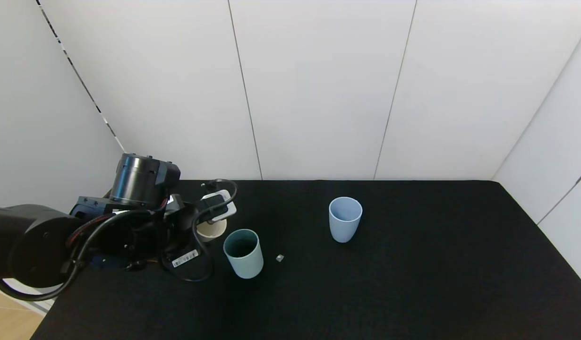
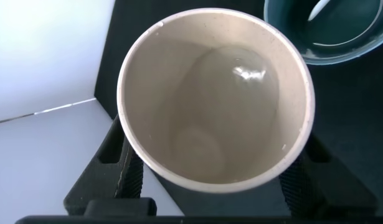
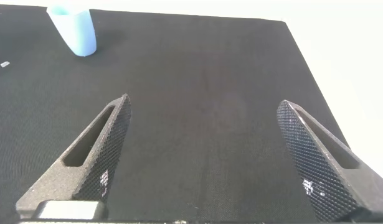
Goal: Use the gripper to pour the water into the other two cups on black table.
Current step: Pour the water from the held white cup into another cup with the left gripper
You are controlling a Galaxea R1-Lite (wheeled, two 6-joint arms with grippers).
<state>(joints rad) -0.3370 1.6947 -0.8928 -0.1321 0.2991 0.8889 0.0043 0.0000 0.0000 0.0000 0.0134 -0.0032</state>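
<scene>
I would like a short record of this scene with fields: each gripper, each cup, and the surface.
left gripper: shut on beige cup, beside the teal cup
beige cup: held, water inside
teal cup: upright, on table
light blue cup: upright, standing apart
right gripper: open, empty, above table
black table: holds a small grey bit

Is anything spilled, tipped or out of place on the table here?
No spill shows. A small grey scrap lies loose on the black table beside the teal cup. The light blue cup stands upright. The left gripper holds the beige cup, water inside.
</scene>
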